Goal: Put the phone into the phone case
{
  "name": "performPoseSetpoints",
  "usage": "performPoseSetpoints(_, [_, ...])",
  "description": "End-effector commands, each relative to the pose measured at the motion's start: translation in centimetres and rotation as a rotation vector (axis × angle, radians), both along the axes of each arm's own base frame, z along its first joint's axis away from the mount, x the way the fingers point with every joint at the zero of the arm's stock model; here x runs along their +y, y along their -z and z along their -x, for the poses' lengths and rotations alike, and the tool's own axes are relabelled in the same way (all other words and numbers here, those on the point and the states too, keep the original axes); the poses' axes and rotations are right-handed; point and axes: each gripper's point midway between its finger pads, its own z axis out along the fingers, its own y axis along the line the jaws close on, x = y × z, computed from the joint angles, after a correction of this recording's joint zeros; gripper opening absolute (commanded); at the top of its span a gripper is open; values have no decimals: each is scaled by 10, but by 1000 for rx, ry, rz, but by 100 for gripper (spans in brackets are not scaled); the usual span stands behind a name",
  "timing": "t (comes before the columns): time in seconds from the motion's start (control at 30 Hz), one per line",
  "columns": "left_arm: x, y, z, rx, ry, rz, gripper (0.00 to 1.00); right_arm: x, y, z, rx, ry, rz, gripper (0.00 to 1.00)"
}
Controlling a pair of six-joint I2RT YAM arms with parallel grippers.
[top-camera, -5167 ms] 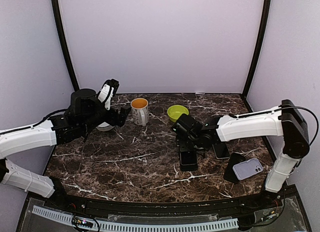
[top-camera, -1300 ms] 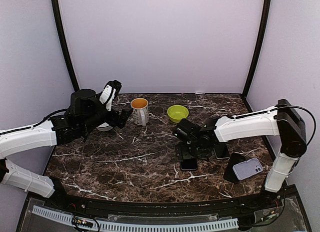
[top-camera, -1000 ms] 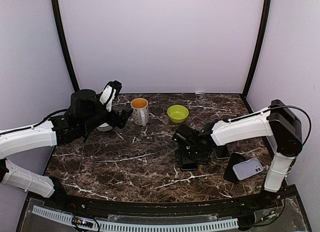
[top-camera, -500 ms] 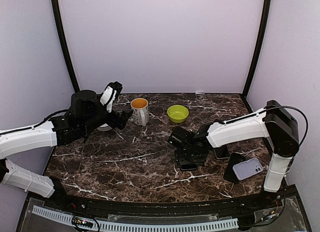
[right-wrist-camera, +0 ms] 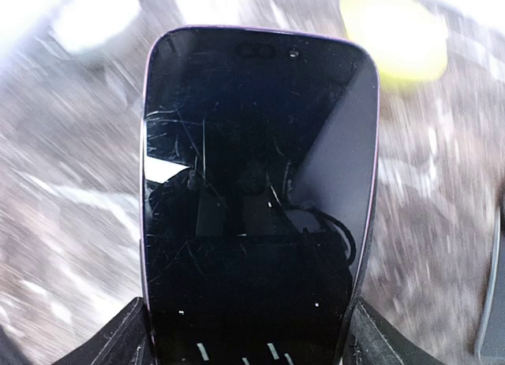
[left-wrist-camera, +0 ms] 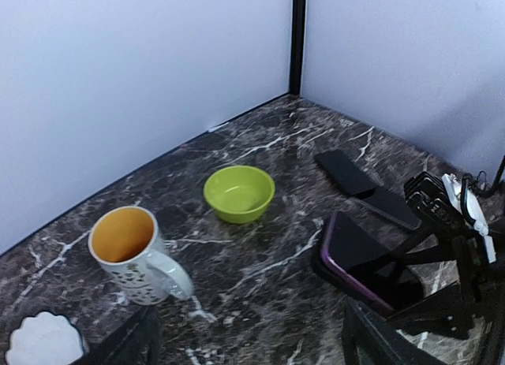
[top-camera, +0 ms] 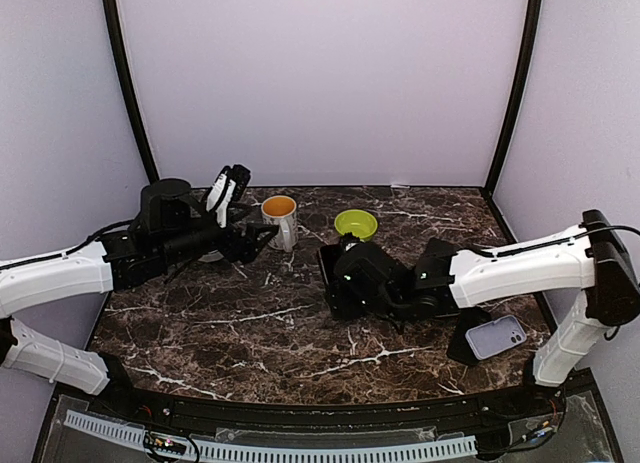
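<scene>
My right gripper (top-camera: 352, 288) is shut on a black phone with a purple rim (top-camera: 328, 275) and holds it tilted up above the table's middle. In the right wrist view the phone's scratched screen (right-wrist-camera: 256, 199) fills the frame between my fingers (right-wrist-camera: 118, 341). The left wrist view shows it (left-wrist-camera: 359, 255) from the side. The lavender phone case (top-camera: 495, 335) lies at the near right, partly on a black slab (top-camera: 462, 335). My left gripper (top-camera: 232, 188) is open and empty, raised beside the mug.
A white mug with an orange inside (top-camera: 279, 221) and a green bowl (top-camera: 355, 224) stand at the back. A white dish (left-wrist-camera: 43, 341) lies left of the mug. Two dark flat phones (left-wrist-camera: 347, 172) (left-wrist-camera: 388, 207) lie right of the bowl.
My right gripper has lifted the phone off the table, carried it left and tilted it up on edge. My left gripper has shifted slightly to the right.
</scene>
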Motion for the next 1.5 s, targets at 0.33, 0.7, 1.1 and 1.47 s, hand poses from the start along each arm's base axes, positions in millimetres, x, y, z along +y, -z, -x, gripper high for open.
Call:
performPoseSetpoints(0.33, [-17, -105, 44, 23, 144, 561, 80, 82, -201, -13, -557, -128, -403, 39])
performPoseSetpoints(0.7, [-25, -107, 31, 70, 113, 602, 69, 93, -220, 6, -637, -192, -361, 37])
performPoseSetpoints(1.1, [-40, -103, 59, 109, 297, 617, 0, 93, -217, 8, -682, -213, -273, 37])
performPoseSetpoints(1.47, [-33, -92, 95, -60, 446, 388, 0, 73, -198, 56, -569, -610, -203, 99])
